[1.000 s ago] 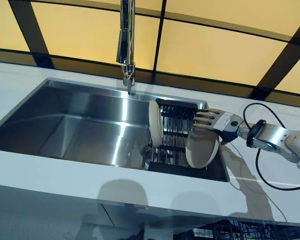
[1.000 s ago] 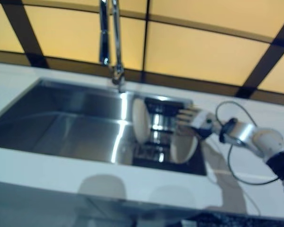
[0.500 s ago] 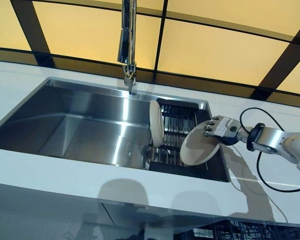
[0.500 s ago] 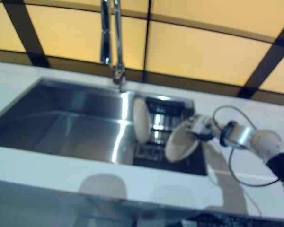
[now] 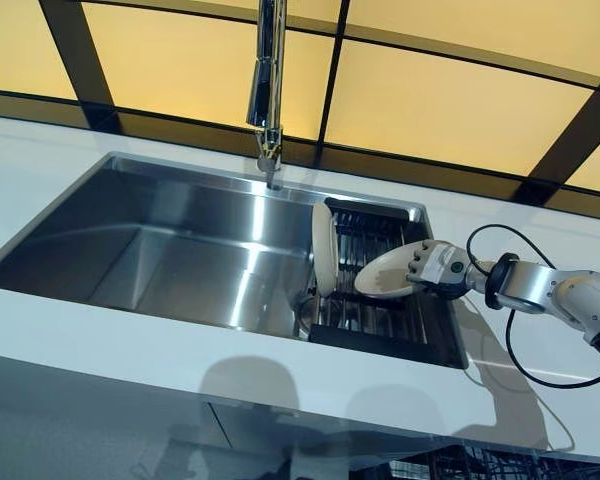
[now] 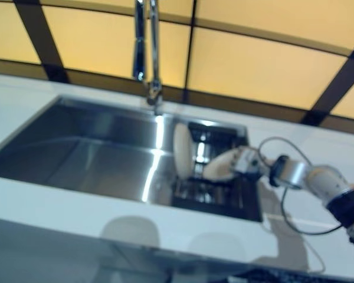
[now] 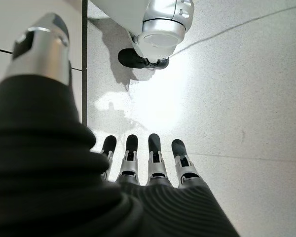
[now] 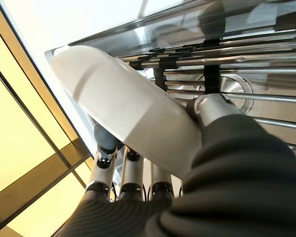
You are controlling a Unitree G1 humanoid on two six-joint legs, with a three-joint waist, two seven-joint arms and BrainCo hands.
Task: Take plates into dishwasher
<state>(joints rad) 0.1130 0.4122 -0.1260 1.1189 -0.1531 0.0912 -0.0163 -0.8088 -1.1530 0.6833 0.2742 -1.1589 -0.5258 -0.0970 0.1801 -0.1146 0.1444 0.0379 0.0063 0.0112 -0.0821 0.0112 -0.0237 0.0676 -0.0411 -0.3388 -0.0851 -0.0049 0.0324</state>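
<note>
My right hand point(image 5: 432, 268) is shut on the rim of a cream plate point(image 5: 386, 277), holding it nearly flat above the black dish rack point(image 5: 385, 320) at the sink's right end. In the right wrist view the plate point(image 8: 123, 106) lies between my thumb and fingers point(image 8: 104, 148). A second cream plate point(image 5: 323, 250) stands on edge in the rack's left side. My left hand point(image 7: 148, 163) hangs over the floor, fingers straight and empty.
A steel sink point(image 5: 180, 250) lies to the left of the rack, with a tall tap point(image 5: 268, 90) behind it. White counter point(image 5: 280, 375) runs along the front. A dark wire rack point(image 5: 500, 465) shows below the counter's front edge at right.
My right hand has tipped the plate from upright to nearly flat. The camera has shifted slightly.
</note>
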